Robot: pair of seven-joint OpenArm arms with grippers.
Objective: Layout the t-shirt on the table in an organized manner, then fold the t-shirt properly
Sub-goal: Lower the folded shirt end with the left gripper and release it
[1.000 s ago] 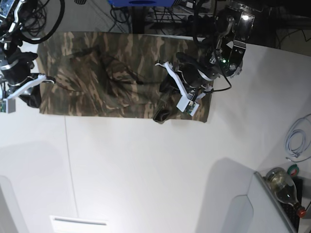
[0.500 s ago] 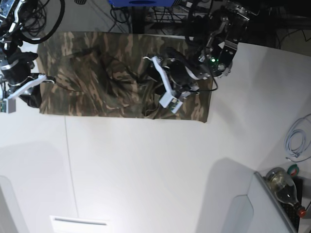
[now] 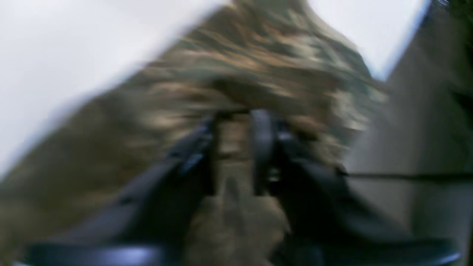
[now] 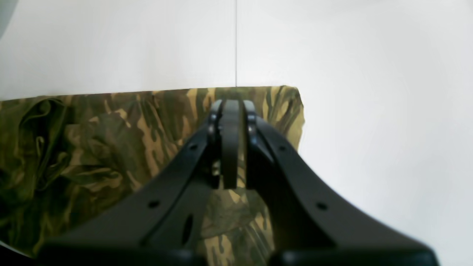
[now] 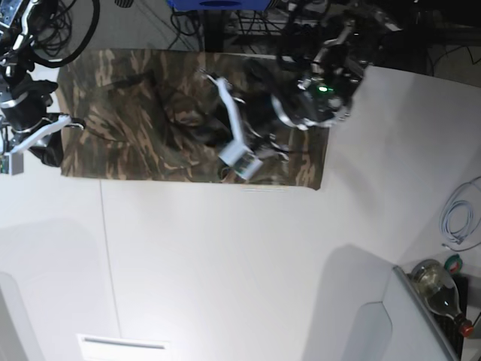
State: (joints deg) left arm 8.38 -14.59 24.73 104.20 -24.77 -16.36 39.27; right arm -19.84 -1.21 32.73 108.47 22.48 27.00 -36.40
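Left wrist view: heavily blurred. I see my left gripper (image 3: 236, 147) with its jaws narrow, the t-shirt (image 3: 258, 66) loose beyond them.

Right wrist view: my right gripper (image 4: 231, 122) has its jaws closed together, held above the shirt's corner beside the table (image 4: 369, 111) seam. I cannot tell whether cloth is caught.

Base view: the t-shirt (image 5: 120, 128) lies spread along the table's (image 5: 225, 263) far edge, bunched at its middle under the left gripper (image 5: 207, 120). The right gripper (image 5: 52, 154) hovers over the shirt's opposite end. A bottle (image 5: 440, 289) and a cable (image 5: 462, 218) lie well apart.
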